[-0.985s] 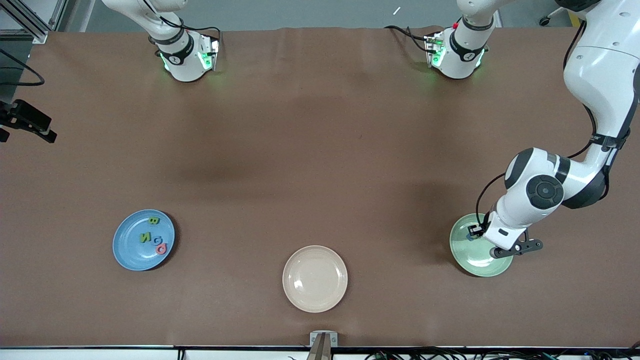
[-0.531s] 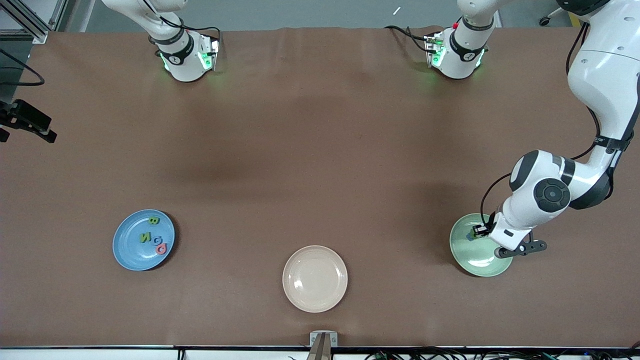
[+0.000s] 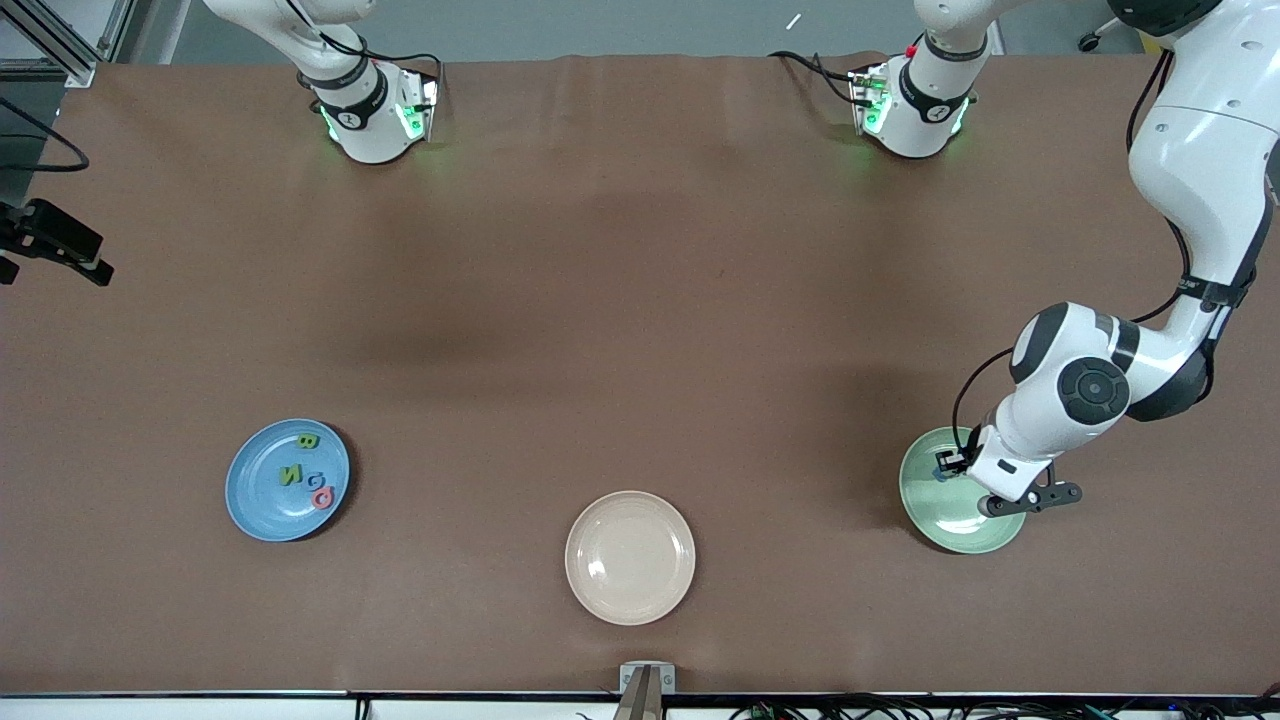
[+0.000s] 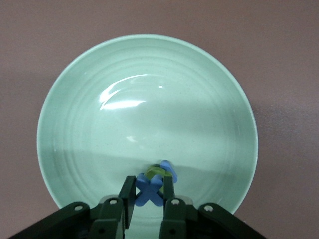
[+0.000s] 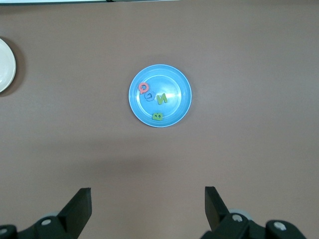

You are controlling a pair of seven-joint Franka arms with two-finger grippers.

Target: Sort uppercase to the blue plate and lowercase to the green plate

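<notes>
Left gripper [image 4: 148, 191] clamps upright blue x [image 4: 149, 189] over green plate [image 4: 89, 99]; right gripper [image 5: 148, 209] spread.

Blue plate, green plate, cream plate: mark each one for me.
blue plate [image 3: 262, 505], front view, bare floor near the rim.
green plate [image 4: 149, 89], left wrist view, bare floor.
cream plate [image 3: 630, 557], front view, centre.

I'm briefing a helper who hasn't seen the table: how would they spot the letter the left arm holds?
Find the round pale mint-green plate at the left arm's end of the table. The left gripper hangs over it, jaws shut on a small blue foam x-shaped letter, the only letter pinched rather than lying loose.
</notes>
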